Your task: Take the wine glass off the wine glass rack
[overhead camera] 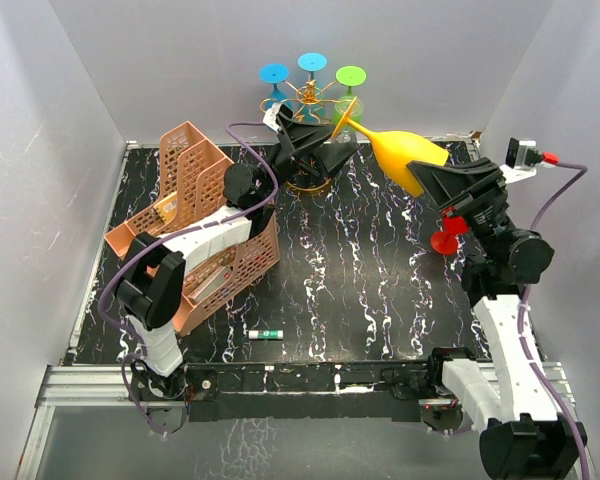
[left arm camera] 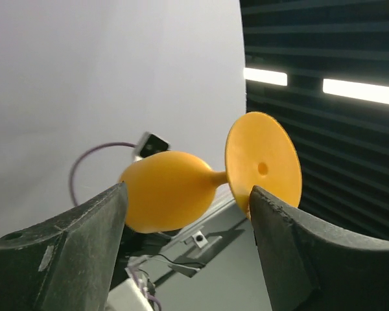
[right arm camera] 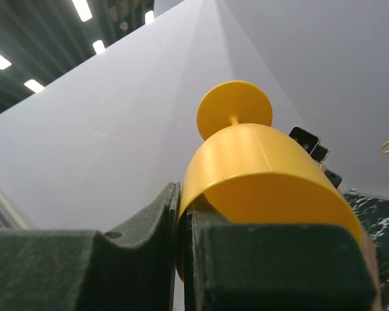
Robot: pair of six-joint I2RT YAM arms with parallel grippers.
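Black white-veined tabletop (overhead camera: pixel 360 290), pale grey walls (overhead camera: pixel 180 60)

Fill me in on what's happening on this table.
The right claw is shut on the bowl rim of a yellow wine glass, holding it sideways above the table. The left claw stands open at the glass's foot end, not gripping it. The glass looks clear of the gold wire rack behind, where a blue glass, a teal glass and a green glass hang upside down.
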